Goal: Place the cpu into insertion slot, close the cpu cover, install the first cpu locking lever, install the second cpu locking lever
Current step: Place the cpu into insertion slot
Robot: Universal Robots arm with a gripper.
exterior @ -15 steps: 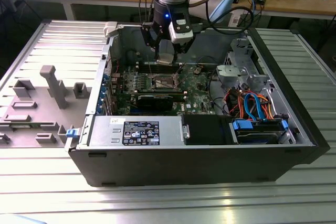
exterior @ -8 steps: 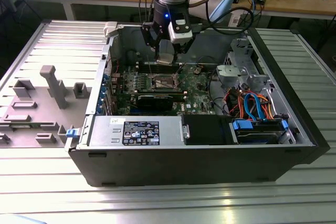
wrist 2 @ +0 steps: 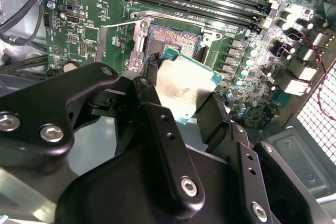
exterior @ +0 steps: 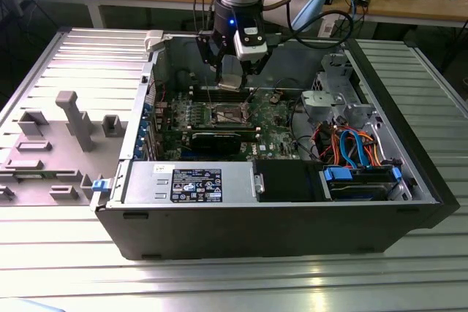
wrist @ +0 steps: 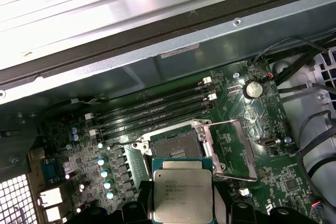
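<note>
a black two-fingered gripper (exterior: 232, 78) on the silver robot arm hangs inside the open grey computer case (exterior: 409, 180), its fingers clamped on opposite edges of the small flat square cpu (wrist 2: 184, 87) with a silver-grey metal top. the chip is held level above the board, not yet seated. in the exterior view the square brownish-gold insertion slot (exterior: 228, 115) with a silver rim lies at six o'clock of the gripper, close below it. the thin silver cpu cover (wrist: 210, 148) appears hinged up beside the slot, leaving the opening bare. a clean placement likely calls for squaring the chip's corners to the rim and lowering it flat, with no tilt or sideways slide over the contacts. room looks tight: in the exterior view long black memory slots (wrist: 157, 111) flank the socket at twelve o'clock, a long black card (exterior: 219, 139) at six o'clock, so a straight vertical path seems safest.
</note>
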